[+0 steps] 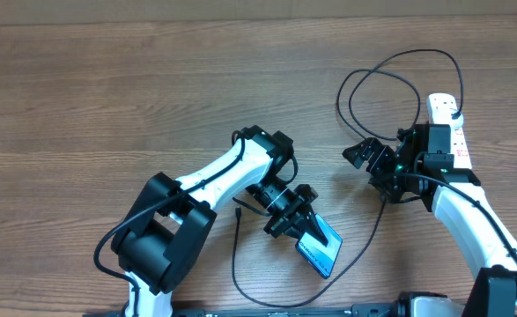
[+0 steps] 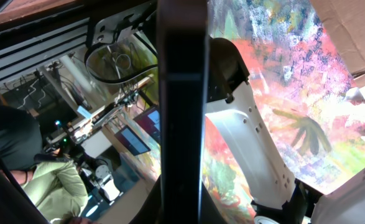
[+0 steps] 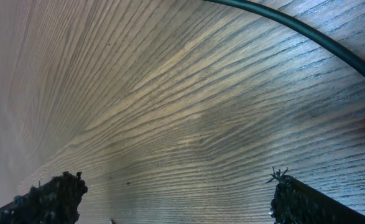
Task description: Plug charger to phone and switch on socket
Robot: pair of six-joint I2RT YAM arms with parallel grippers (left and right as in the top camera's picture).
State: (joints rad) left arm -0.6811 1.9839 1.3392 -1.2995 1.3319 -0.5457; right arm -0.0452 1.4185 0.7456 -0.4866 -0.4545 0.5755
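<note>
My left gripper (image 1: 299,220) is shut on the phone (image 1: 321,249) and holds it tilted above the table, its light-blue screen facing up. In the left wrist view the phone (image 2: 182,106) shows edge-on as a dark vertical bar between the fingers. The charger cable (image 1: 374,216) loops from the socket (image 1: 446,113) at the right, runs down past the phone and ends in its small tip (image 1: 238,210) on the table beside my left arm. My right gripper (image 1: 364,158) is open and empty, low over bare wood (image 3: 176,186), with the cable (image 3: 306,31) just beyond it.
The wooden table (image 1: 108,97) fills the view. My right arm (image 1: 469,216) covers the near end of the socket. The cable's big loop (image 1: 399,79) lies behind the right gripper. My right arm (image 2: 250,137) also shows in the left wrist view.
</note>
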